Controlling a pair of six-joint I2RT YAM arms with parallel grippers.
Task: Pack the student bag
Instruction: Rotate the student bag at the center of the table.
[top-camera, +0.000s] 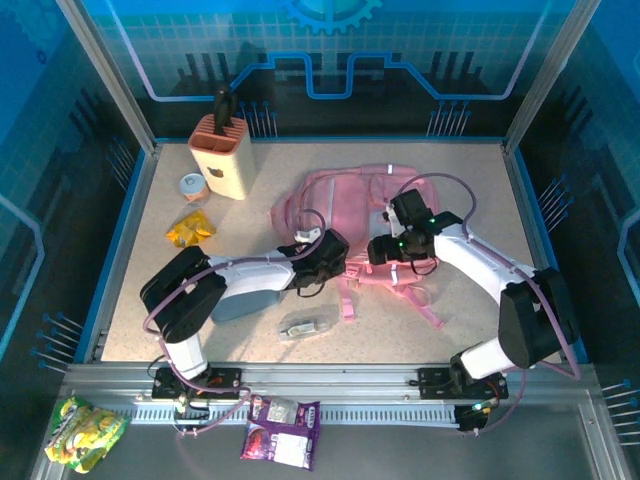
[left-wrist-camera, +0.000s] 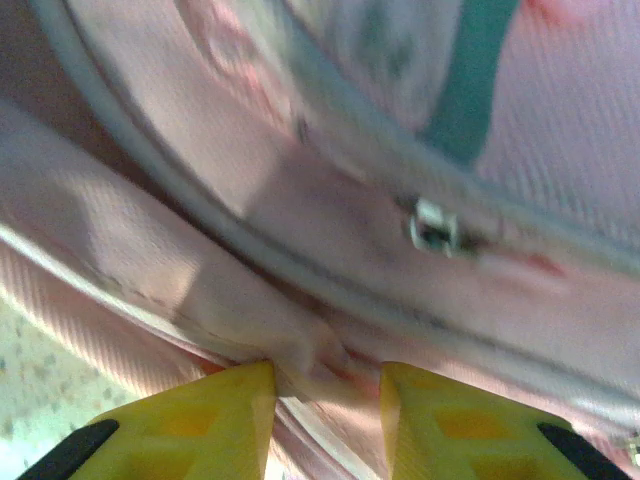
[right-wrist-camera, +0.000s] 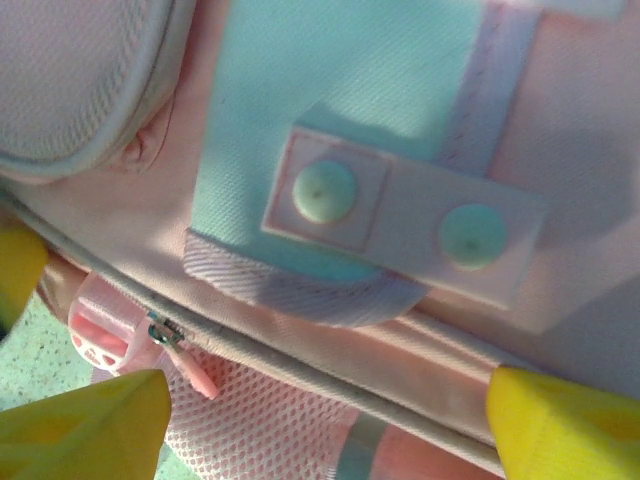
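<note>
Straddling a student bag (top-camera: 352, 200) fold at 7 o'clock, the left hand (left-wrist-camera: 328, 385) sat half-closed, grip unclear; right hand (right-wrist-camera: 325, 392) gaped empty.

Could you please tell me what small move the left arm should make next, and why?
Probably close the left end effector on the fold of the student bag lying between its fingertips. That would anchor the fabric, since the right end effector stands wide open around the zipper pull, seemingly ready to draw it.
</note>
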